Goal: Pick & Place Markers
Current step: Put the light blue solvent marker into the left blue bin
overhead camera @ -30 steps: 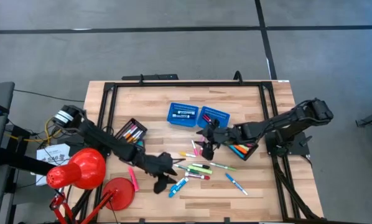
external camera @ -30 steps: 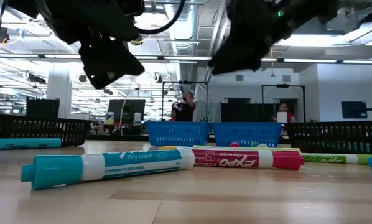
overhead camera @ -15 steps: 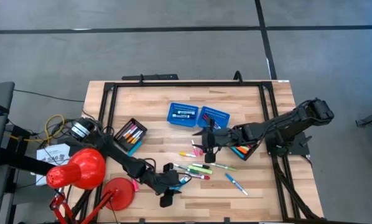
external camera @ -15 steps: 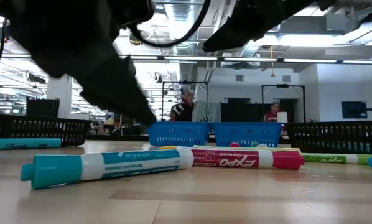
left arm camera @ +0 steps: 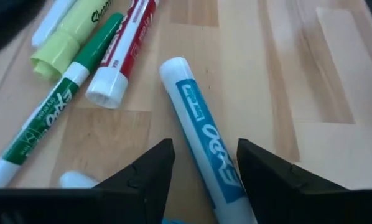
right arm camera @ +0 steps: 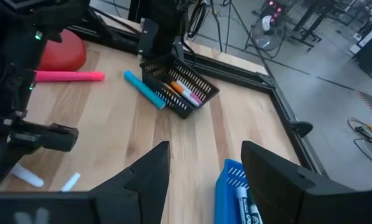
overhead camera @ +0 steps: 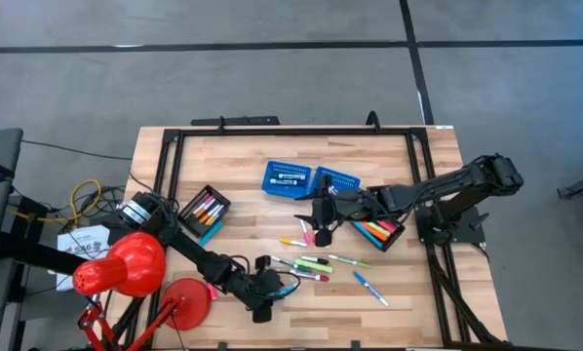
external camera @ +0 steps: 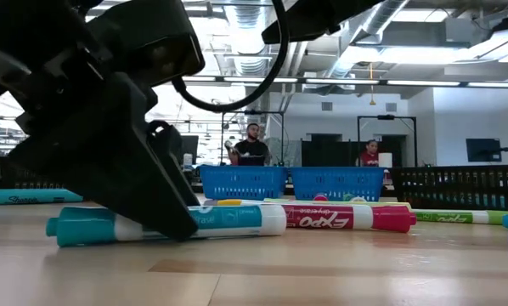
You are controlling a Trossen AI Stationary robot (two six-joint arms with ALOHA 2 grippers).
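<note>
Lowered left pincer (left arm camera: 201, 171) now straddles blue marker (left arm camera: 198, 134), fingers apart.

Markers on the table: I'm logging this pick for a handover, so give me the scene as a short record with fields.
left gripper: open, low over the table's front, fingers either side of a blue and white marker
grip: not closed on the marker yet
right gripper: open, empty, raised above the table by the blue baskets
loose markers: cluster lying flat at table centre
black trays: one on the left, one on the right, both holding markers
background: two people beyond the table
</note>
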